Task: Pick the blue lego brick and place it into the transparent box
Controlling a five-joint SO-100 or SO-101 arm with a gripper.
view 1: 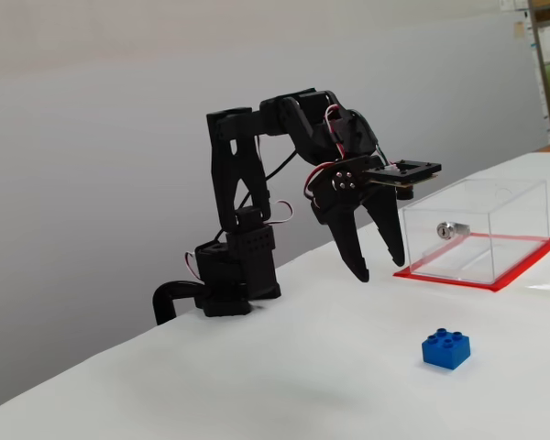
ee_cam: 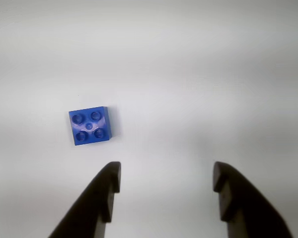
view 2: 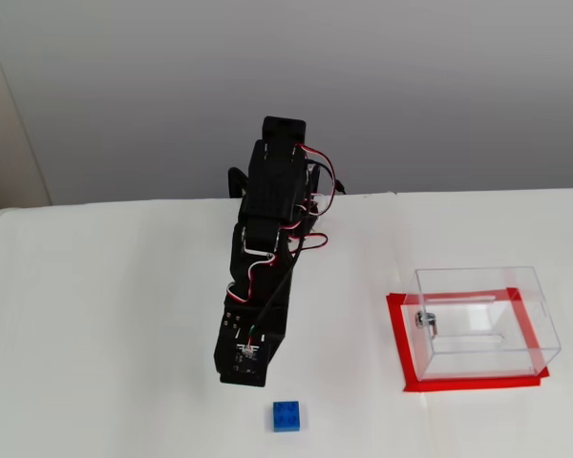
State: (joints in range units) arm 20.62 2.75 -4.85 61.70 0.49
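no readable writing; claw (ee_cam: 166,177) spread short of blue lego brick (ee_cam: 91,125)

A: Claw (view 1: 378,262) hangs spread above the worktop (view 1: 302,367), with bare white surface under it.

B: Anything blocking the blue lego brick (view 1: 446,348)?

A: No, it sits alone, open on every side. The only obstacle is the transparent box (view 1: 477,229), well apart toward the worktop's far right edge.
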